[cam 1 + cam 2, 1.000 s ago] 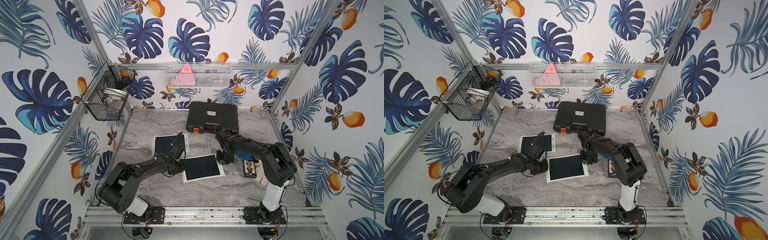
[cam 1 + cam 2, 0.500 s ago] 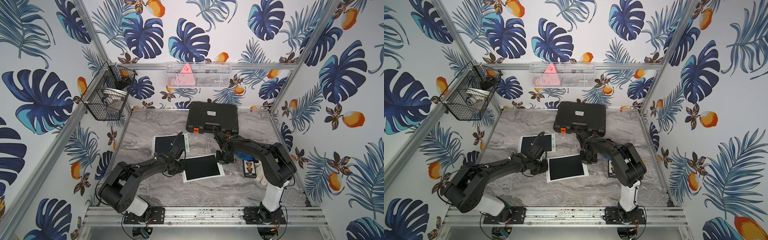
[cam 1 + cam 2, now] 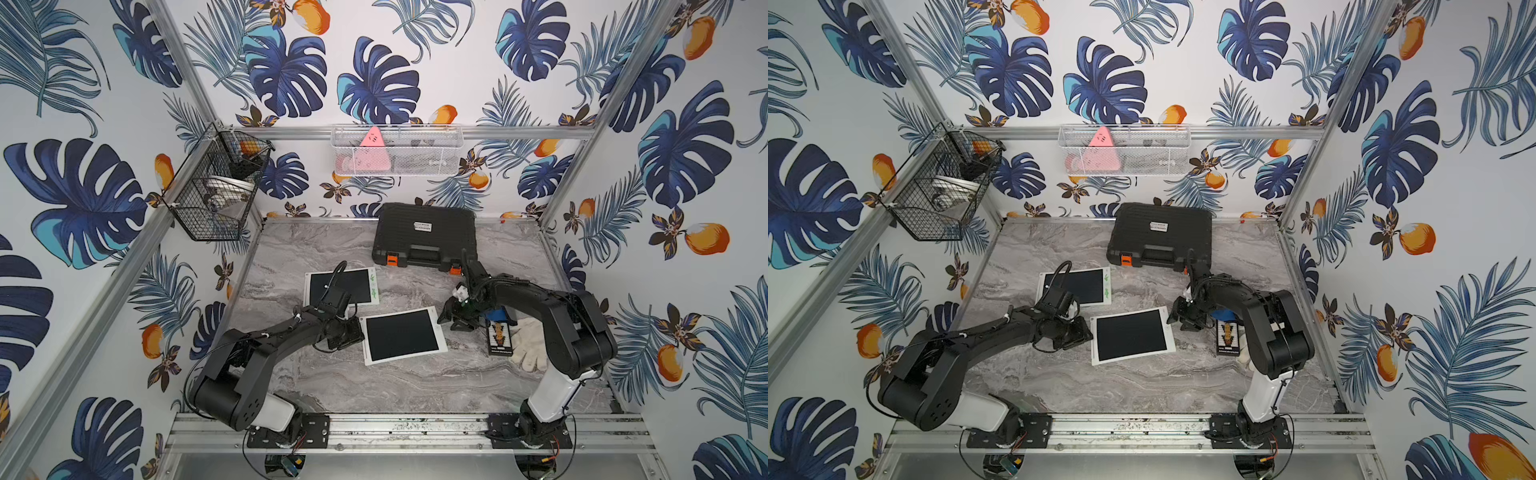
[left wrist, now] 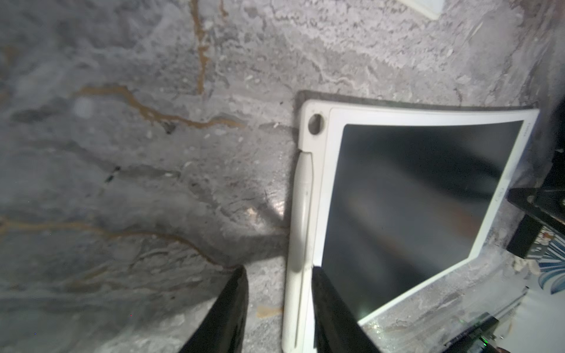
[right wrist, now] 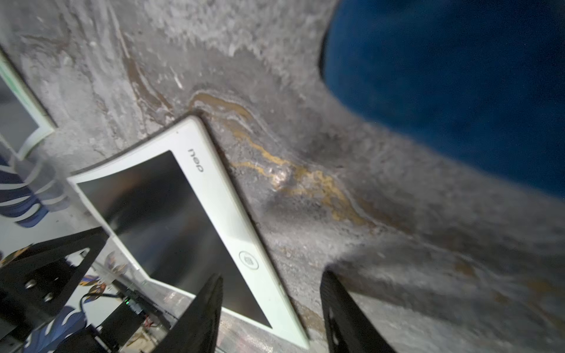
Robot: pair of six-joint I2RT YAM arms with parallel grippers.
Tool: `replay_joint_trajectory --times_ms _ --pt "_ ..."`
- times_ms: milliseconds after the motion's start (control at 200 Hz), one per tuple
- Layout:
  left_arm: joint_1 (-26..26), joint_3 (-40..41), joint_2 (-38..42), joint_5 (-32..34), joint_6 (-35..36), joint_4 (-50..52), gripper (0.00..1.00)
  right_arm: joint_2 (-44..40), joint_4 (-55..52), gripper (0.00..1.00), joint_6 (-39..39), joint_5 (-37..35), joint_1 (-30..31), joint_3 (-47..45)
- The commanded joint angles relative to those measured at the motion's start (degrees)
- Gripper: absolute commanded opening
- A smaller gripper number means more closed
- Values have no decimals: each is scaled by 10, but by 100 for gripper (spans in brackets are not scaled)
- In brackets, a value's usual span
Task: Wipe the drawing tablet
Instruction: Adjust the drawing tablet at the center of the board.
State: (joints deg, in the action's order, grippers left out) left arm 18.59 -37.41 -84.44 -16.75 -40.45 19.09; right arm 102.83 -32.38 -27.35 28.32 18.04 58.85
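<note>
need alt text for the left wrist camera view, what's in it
A white-framed drawing tablet with a dark screen lies on a grey marble tabletop, a white stylus docked along its edge. The left claw has its two black fingers apart, straddling that stylus edge.

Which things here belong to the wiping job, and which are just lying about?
Job: white-framed black-screen drawing tablet, blue cloth.
Lying about: black plastic case, white fabric glove, green-trimmed second tablet, black wire basket.
</note>
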Motion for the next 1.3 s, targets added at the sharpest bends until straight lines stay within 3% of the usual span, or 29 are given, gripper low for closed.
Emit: replay_joint_trajectory --times_ms 0,125,355,736,981,1166,1296 --pt "-20 27 -8 18 3 117 39 17 13 56 8 49 -7 -14" --pt "-40 49 -14 -18 -8 87 35 33 45 57 -13 72 -7 -25" --pt "-46 73 -15 -53 -32 50 38 36 83 58 -24 110 -7 -49" --pt "-62 69 -42 -55 -30 36 38 -19 239 51 -85 211 -7 -141" --pt "-87 66 -50 -57 -18 32 33 -48 302 51 -118 211 -8 -183" --pt "-99 55 -60 -63 -9 34 30 -91 212 50 -61 76 -9 -177" --pt "-103 47 -70 -67 -1 34 30 -95 228 50 -37 67 -10 -170"
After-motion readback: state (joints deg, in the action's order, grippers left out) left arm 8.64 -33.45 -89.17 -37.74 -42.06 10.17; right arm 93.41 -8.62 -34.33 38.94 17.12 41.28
